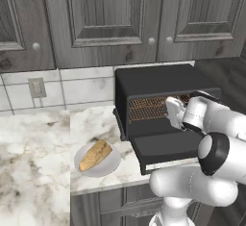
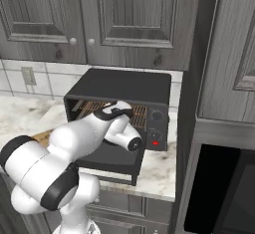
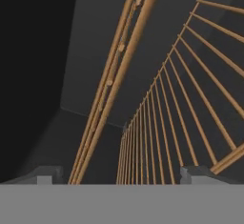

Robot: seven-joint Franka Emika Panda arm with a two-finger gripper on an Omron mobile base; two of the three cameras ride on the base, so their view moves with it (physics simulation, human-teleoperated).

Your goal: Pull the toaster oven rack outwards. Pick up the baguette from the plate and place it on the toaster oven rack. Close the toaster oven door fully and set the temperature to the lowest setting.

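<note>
Rack (image 1: 153, 107) wires sit inside the oven (image 1: 161, 83) behind its dropped door (image 1: 168, 146), fingers (image 3: 198, 173) spread wide at its front edge, likely to pull it out, baguette (image 1: 95, 155) waiting on the plate (image 1: 111, 165) left on the worktop (image 1: 93, 124).

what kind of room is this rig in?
A rendered home kitchen, most likely: marble-look counter under grey wood cabinets, a black toaster oven with its door down, and a baguette on a plate.

baguette (image 1: 95, 155) on plate (image 1: 112, 165), left of toaster oven (image 1: 158, 78)
</note>
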